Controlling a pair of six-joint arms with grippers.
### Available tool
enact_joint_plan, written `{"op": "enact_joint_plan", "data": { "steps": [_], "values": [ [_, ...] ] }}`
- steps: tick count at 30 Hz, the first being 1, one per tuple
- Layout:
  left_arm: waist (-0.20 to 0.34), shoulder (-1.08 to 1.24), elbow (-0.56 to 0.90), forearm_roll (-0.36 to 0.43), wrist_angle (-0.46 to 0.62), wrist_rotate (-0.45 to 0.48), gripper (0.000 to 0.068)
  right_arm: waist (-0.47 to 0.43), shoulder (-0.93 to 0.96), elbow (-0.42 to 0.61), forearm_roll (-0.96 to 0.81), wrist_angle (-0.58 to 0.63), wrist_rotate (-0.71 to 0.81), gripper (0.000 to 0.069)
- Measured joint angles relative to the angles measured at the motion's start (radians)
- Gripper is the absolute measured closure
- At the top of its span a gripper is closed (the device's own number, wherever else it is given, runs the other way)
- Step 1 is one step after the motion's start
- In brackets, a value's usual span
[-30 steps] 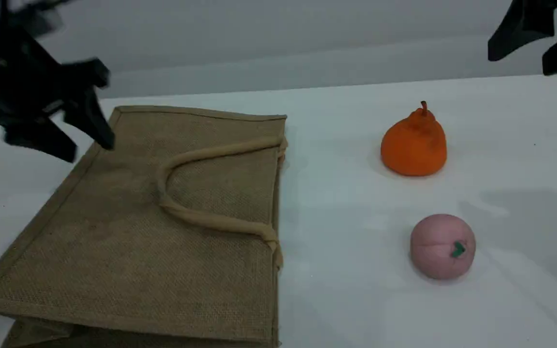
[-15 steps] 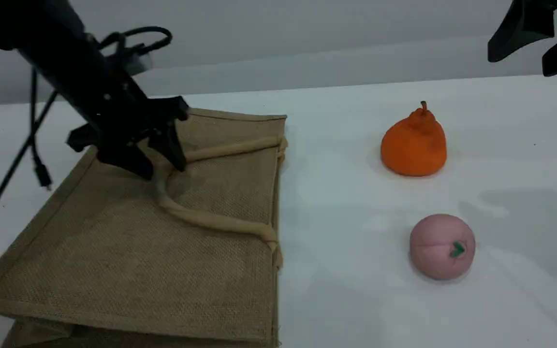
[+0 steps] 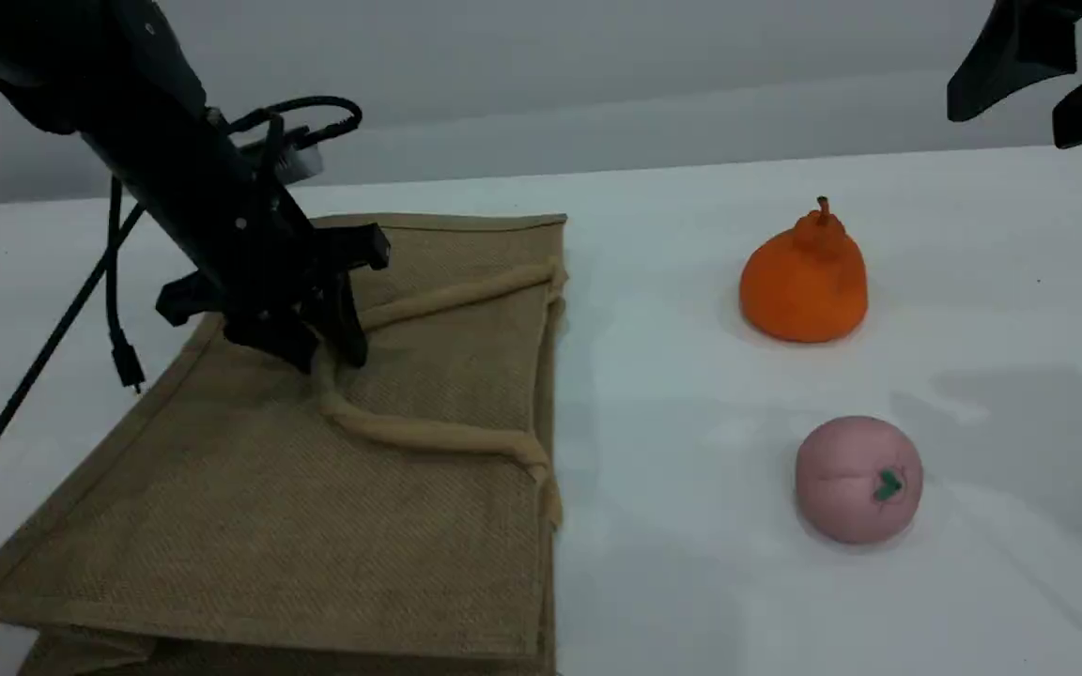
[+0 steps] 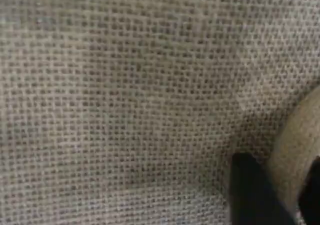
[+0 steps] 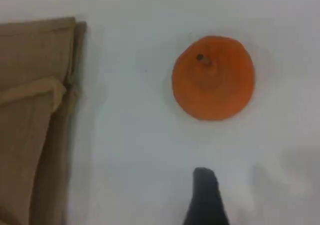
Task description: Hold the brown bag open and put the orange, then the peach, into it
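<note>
left fingers (image 3: 327, 355) pinched around the brown bag's (image 3: 250, 526) rope handle (image 3: 428, 434), right fingers (image 3: 1034, 113) apart aloft

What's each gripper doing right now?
Left gripper: jaws straddle the brown bag's handle; a firm grip cannot be told.
Right gripper: open, empty, above the table.

The scene view looks down slantwise across the table (image 3: 691, 582); the left wrist view presses close onto the brown bag (image 4: 125, 95); the right wrist view looks straight down, sharing the orange (image 5: 213, 77) with the scene view
</note>
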Motion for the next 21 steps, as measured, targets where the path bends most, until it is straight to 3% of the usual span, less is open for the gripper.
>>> {"op": "enact_joint_plan", "data": {
  "steps": [3, 4, 8, 18, 21],
  "values": [
    [0.0, 0.0, 0.0, -0.004, -0.002, -0.001, 0.0591, 0.0, 0.0, 0.0, 0.0, 0.0, 0.0, 0.0247],
    [0.0, 0.0, 0.0, -0.004, 0.0, -0.001, 0.0597, 0.0, 0.0, 0.0, 0.0, -0.004, 0.0, 0.0247],
    [0.0, -0.018, 0.001, 0.001, 0.027, 0.006, 0.0597, 0.0, 0.0, 0.001, 0.0, -0.021, 0.0, 0.0247],
    [0.0, -0.257, -0.077, 0.083, 0.361, 0.097, 0.0597, 0.0, 0.0, 0.002, 0.0, -0.048, 0.0, 0.0247],
    [0.0, -0.361, -0.077, 0.085, 0.414, 0.137, 0.0597, 0.0, 0.0, 0.002, 0.0, -0.051, 0.0, 0.0254]
  ]
}}
